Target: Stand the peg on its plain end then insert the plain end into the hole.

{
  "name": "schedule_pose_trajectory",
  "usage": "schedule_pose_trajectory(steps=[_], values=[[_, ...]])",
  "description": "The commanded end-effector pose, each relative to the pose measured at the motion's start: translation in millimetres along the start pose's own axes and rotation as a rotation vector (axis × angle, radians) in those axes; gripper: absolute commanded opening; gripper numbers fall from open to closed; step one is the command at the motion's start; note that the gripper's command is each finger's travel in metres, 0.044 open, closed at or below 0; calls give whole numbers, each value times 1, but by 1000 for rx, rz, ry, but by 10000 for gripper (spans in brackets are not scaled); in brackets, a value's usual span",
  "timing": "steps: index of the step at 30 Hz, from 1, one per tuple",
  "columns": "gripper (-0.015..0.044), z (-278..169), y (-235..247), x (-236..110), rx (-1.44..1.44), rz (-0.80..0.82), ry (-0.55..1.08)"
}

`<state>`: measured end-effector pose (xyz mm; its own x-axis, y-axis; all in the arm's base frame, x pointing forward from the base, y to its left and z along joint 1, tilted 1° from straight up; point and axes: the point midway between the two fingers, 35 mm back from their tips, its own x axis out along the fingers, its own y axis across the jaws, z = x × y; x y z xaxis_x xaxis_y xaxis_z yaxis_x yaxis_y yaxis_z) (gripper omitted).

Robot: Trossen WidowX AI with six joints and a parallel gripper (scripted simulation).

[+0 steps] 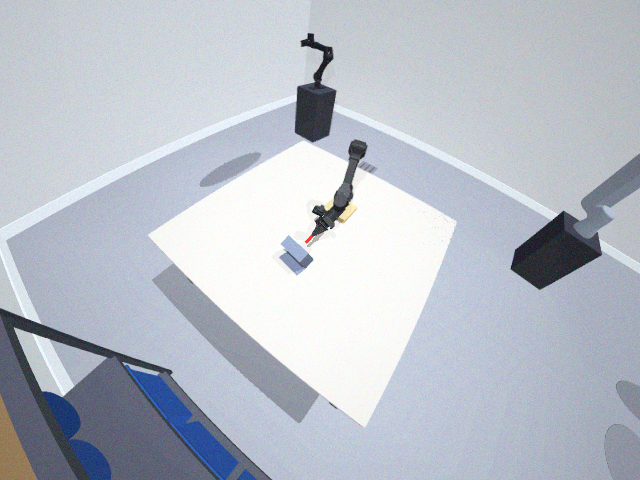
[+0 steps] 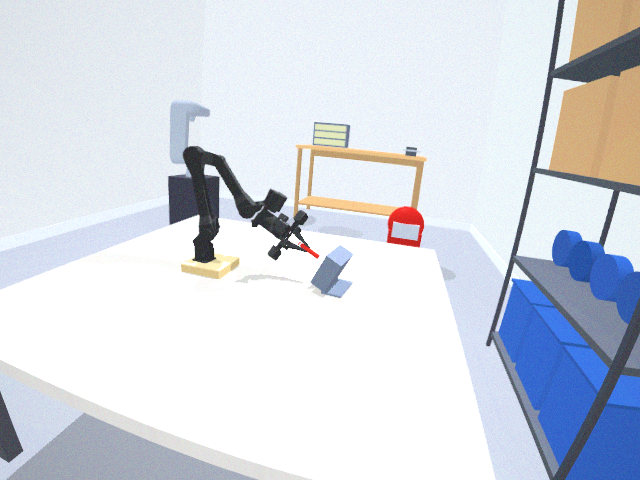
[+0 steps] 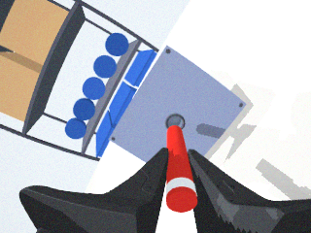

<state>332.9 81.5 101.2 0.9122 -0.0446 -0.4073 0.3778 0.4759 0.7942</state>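
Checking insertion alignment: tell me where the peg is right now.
The red peg is clamped in the gripper, mid-table; in the wrist view its plain tip sits at the hole in the sloped panel.

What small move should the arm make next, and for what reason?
Probably push on along the peg's axis. The end effector is shut on the red peg, white band at the rear, and the plain tip seems just at the hole in the sloped panel; most of the peg shows outside.
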Motion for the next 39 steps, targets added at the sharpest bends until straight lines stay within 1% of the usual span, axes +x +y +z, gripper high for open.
schedule_pose_trajectory(steps=[1,16,20,39], values=[[0,-1,-1,4,-5,-2,3],[0,-1,-2,24,-1,-1,2],[0,0,0,19,6,1,0],[0,-1,-2,21,6,1,0]])
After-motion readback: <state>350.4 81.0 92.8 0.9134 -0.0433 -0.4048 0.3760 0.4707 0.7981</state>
